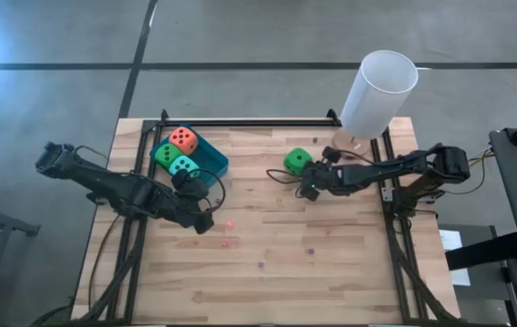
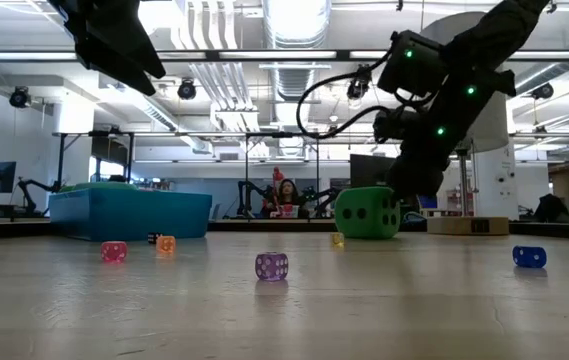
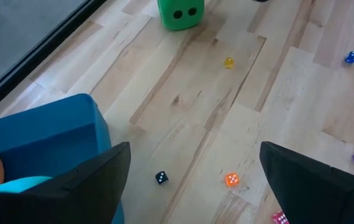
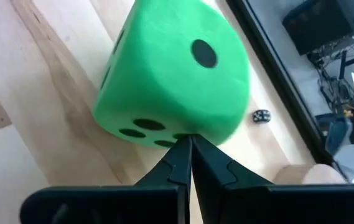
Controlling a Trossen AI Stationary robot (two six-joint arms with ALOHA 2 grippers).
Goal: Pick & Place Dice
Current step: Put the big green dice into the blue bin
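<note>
Green die [image 4: 170, 74] outside the blue tray [image 1: 213, 163]: right gripper [image 4: 190, 146], fingers pressed together, nothing held, could nudge it toward the tray; left gripper [image 3: 189, 180] gapes empty beside the tray

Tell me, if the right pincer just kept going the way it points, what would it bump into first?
Most likely the green die: the right pincer, fingers shut, points at its near lower edge with nothing between.

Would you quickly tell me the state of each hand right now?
Left hand: open, empty, beside the blue tray.
Right hand: shut, empty, its tips against the green die on the table.
</note>
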